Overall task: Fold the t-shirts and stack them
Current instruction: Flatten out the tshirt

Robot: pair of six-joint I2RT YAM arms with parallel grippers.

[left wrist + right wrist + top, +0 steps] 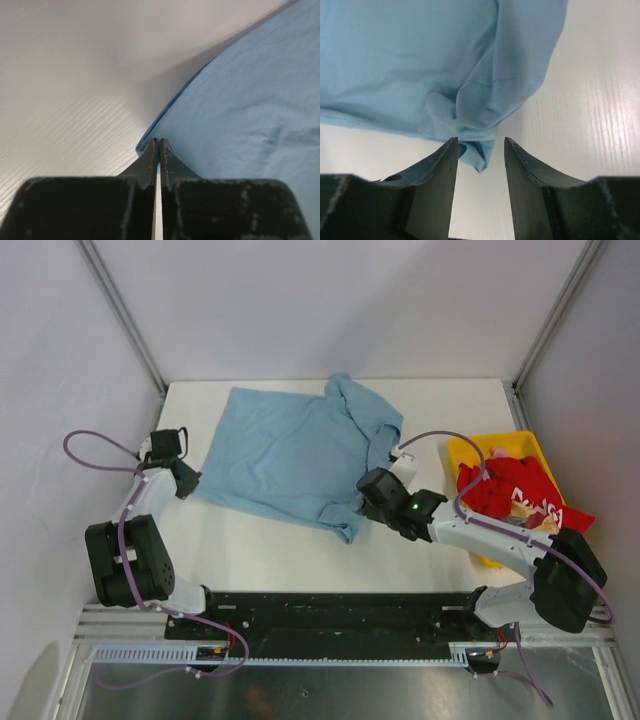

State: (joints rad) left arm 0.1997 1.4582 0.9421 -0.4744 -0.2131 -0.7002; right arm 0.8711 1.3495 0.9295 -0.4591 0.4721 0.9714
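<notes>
The light blue t-shirt point(290, 450) lies spread on the white table, its collar end towards the right. My left gripper point(190, 480) is at its near left corner. In the left wrist view the left gripper point(160, 141) has its jaws pressed together at the hem corner of the blue shirt point(250, 110), whose edge is lifted off the table. My right gripper point(365, 502) is at the near right corner. In the right wrist view the right gripper point(480, 142) is open with a bunched corner of the shirt point(475, 150) lying on the table beyond its fingertips. The red t-shirt point(515, 490) with white lettering lies crumpled in the bin.
The yellow plastic bin point(462, 448) stands at the table's right edge, beside the right arm. Grey walls enclose the table on the left, back and right. A black rail point(330, 605) runs along the near edge between the arm bases.
</notes>
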